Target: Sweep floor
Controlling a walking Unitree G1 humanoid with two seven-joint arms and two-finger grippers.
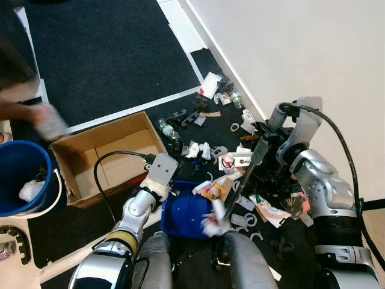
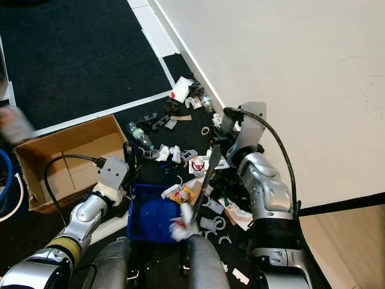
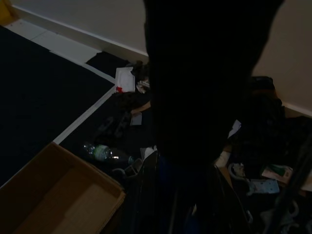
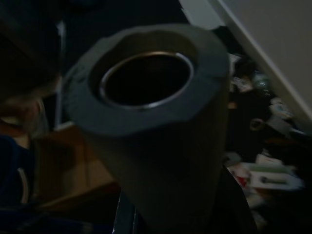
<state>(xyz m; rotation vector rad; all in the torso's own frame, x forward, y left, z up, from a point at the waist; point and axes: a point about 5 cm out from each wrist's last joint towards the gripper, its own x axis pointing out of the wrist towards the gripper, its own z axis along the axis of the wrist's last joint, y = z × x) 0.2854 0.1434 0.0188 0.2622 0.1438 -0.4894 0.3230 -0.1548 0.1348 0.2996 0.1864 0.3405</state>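
Your right gripper (image 1: 267, 139) grasps the broom handle (image 1: 246, 174), which slants down to the blue dustpan (image 1: 183, 217). Your left gripper (image 1: 170, 188) holds the dustpan's dark upright handle.

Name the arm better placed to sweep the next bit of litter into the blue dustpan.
Right. The right tool grips the broom handle, whose lower end lies at the blue dustpan mouth, among litter. The left tool sits at the dustpan's rear, likely just steadying it.
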